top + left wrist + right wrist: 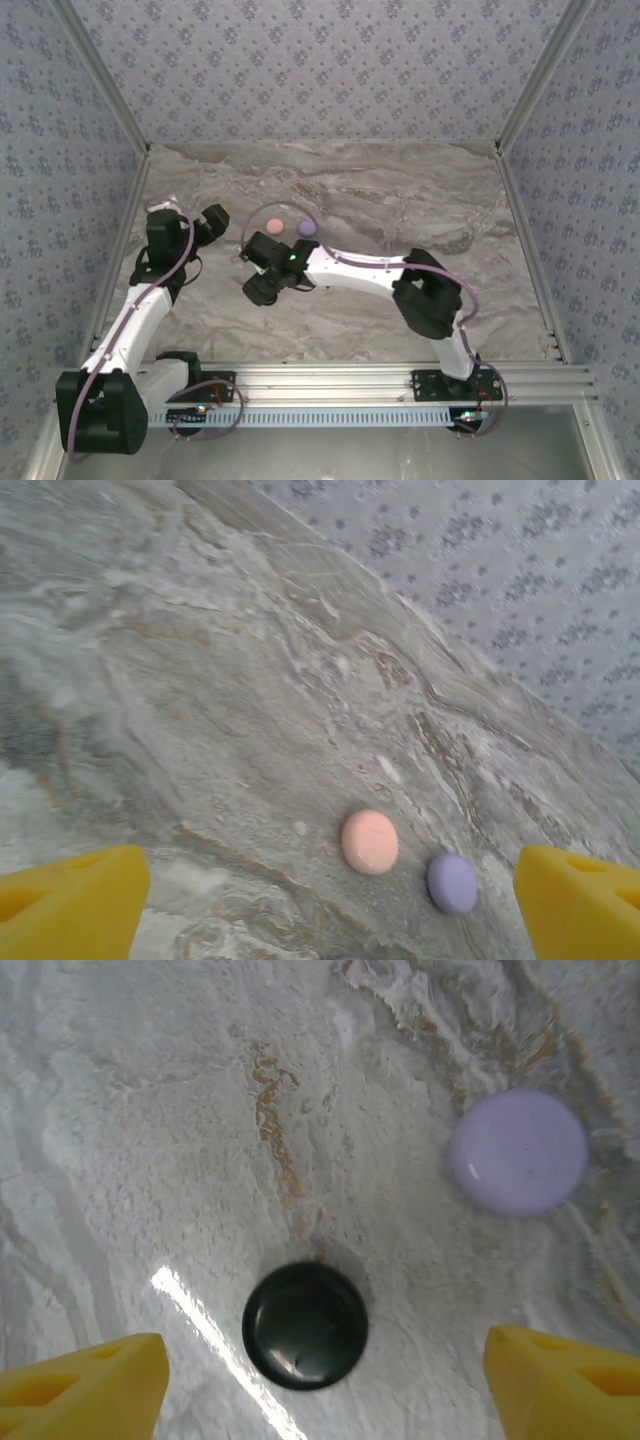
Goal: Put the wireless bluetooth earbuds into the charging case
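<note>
As its jaws gape, the right gripper (322, 1388) faces a black disc (305, 1325).

The grey marble-patterned surface (400, 200) carries three small round discs lying flat. A pale pink disc (370, 841) and a lavender disc (452, 883) sit near each other, not touching. A glossy black disc (305, 1326) lies near the lavender one.

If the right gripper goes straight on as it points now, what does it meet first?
Most likely the black disc, lying centred between its open fingers; how far off is unclear.
</note>
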Controlling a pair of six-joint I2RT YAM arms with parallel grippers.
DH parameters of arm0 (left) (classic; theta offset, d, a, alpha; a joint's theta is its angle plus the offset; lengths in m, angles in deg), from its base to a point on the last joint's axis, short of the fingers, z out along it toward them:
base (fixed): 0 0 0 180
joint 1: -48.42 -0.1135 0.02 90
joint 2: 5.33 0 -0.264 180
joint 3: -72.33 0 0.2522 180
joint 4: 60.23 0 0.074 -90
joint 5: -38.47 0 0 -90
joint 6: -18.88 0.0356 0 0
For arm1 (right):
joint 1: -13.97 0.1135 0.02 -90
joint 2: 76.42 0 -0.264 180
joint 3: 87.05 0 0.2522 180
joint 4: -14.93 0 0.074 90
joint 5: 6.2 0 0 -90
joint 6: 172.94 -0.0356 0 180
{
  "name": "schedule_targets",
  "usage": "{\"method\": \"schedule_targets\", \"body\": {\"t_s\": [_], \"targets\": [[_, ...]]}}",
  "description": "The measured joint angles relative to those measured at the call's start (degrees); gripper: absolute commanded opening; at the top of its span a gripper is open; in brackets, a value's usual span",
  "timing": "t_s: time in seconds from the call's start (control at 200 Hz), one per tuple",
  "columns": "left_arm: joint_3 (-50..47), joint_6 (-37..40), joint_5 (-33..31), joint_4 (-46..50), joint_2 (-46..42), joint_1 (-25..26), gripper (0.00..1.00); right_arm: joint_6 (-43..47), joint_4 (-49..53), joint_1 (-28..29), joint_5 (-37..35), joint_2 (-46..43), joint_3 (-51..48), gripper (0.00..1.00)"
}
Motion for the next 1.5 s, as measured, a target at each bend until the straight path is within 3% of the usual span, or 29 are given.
{"method": "schedule_targets", "body": {"t_s": [0.405,1.194,1.504], "targets": [[-0.72,0.0,0.02,3.45,-4.31,-2.56,0.97,-3.63,8.72,0.79,-4.28,11.34,8.33,0.81],[-1.16,-0.55,0.22,3.63,-4.11,-2.56,0.98,-6.6,9.29,0.83,-4.2,9.31,4.7,0.71],[-1.16,-0.55,0.22,3.63,-4.07,-2.56,0.98,-6.97,7.93,0.5,-3.19,8.15,2.51,0.61]]}}
